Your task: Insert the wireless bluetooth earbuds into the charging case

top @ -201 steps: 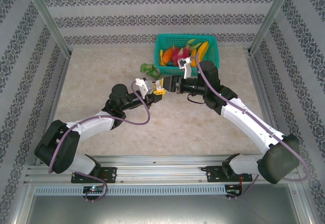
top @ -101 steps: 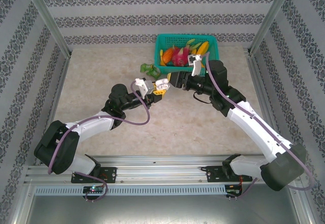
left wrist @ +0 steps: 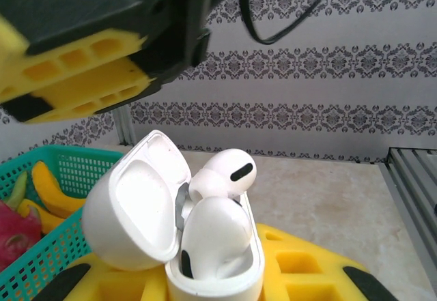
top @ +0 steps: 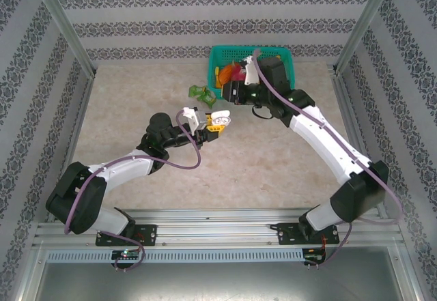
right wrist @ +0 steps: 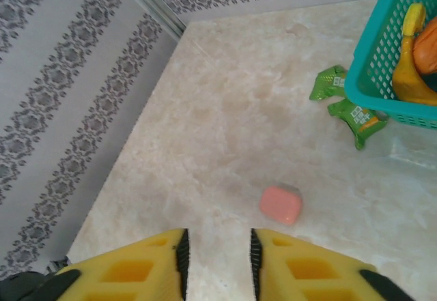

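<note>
Gripping the open white charging case firmly between its fingers, our left gripper is holding it above the middle of the bench. We are seeing two white earbuds sitting in it, the upper earbud standing proud. Our right gripper is hanging by the teal basket at the bench's far edge, jaws slightly parted and empty.

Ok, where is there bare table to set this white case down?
Widest bare patch: the far-left tabletop, between the left wall and the left arm. Also bare: the near-centre stretch between that arm and the right arm. Crowded: the far middle, where the basket, green packets and right end effector sit close; a pink case lies near the packets.
</note>
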Controlling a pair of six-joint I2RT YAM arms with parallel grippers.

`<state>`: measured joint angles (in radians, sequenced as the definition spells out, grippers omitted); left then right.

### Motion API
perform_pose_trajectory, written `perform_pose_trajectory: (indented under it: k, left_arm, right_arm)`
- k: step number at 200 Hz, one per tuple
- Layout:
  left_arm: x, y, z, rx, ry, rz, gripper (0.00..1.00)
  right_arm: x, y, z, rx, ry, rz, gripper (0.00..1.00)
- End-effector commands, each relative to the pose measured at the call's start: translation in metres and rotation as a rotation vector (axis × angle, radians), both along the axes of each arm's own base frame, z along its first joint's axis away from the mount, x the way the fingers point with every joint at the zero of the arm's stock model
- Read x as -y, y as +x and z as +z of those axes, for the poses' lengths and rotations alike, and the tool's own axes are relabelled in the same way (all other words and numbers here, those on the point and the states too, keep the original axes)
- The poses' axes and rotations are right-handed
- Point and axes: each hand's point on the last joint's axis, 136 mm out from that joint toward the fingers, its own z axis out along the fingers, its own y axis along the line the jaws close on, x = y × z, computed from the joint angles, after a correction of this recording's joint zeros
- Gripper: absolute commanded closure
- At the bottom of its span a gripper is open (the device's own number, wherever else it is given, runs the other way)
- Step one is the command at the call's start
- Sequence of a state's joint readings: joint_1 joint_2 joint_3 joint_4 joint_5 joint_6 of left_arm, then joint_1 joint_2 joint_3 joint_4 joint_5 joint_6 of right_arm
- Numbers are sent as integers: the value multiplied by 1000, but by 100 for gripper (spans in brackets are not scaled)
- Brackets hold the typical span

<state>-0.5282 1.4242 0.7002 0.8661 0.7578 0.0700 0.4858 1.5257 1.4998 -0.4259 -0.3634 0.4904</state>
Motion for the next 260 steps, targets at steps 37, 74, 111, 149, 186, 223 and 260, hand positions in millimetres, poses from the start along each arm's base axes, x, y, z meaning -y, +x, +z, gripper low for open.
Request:
perform_pose_trajectory:
  k: [37, 74, 111, 149, 186, 223, 260]
  left_arm:
    - [2, 1, 19, 46, -28, -24, 100]
    - [3, 9, 16, 30, -27, -5, 100]
    - [5, 12, 14, 11, -30, -6, 100]
    - [6, 15, 13, -3, -36, -3, 100]
    - [7, 18, 9, -28, -33, 5, 100]
    - [12, 28, -17, -166, -10, 9, 100]
    - [15, 47, -73, -466, 29, 74, 100]
  right_arm:
    - [-6, -6, -33, -117, -98, 74, 83]
    - [-16, -33, -39, -114, -139, 136, 85]
    - [-11, -52, -39, -94, -161, 133, 85]
    - [-2, -57, -41, -86, -167, 99, 84]
    - [15, -50, -39, -59, -168, 5, 79]
    - [62, -36, -48, -70, -129, -216, 76]
    - [92, -43, -87, -143, -127, -337, 74]
